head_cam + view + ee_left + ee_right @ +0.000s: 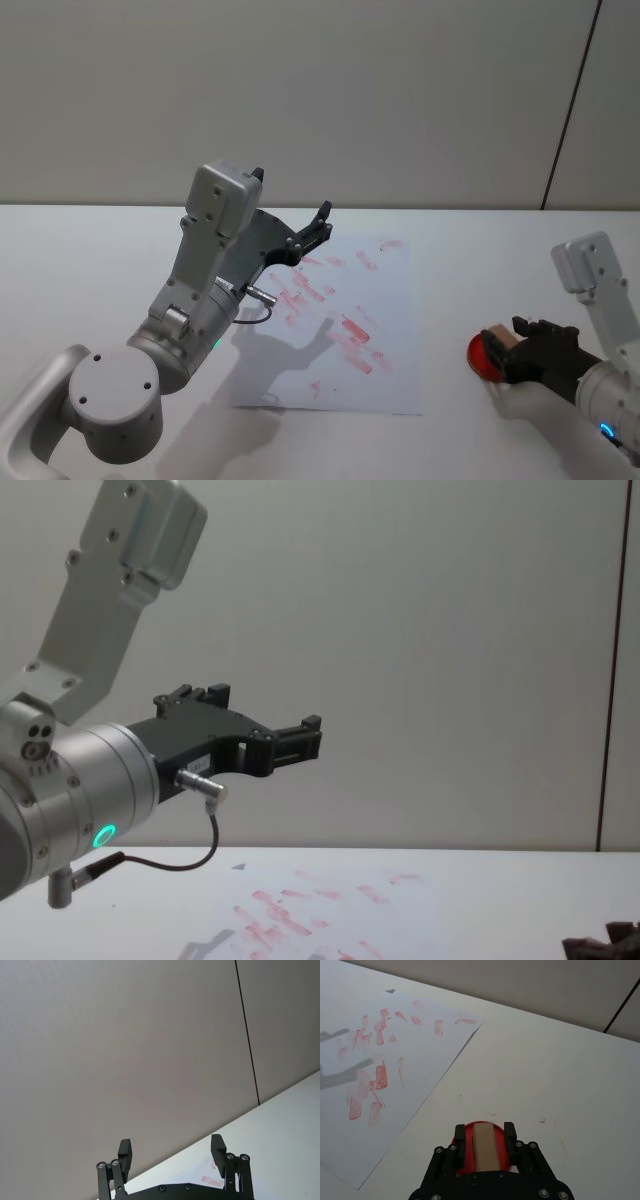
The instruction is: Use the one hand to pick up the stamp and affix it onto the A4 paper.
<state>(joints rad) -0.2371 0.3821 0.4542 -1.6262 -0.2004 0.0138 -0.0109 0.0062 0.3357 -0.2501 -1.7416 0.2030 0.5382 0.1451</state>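
The right black plastic gripper has its jaws partly open around the tan wooden stamp, right of the white red-marked A4 paper, seemingly over a round red ink pad for inking. The left gripper hangs idle above the paper, jaws apart.

A lab or test room, going by what is showing: a bare white table, a plain grey panelled wall and two robot arms working there.
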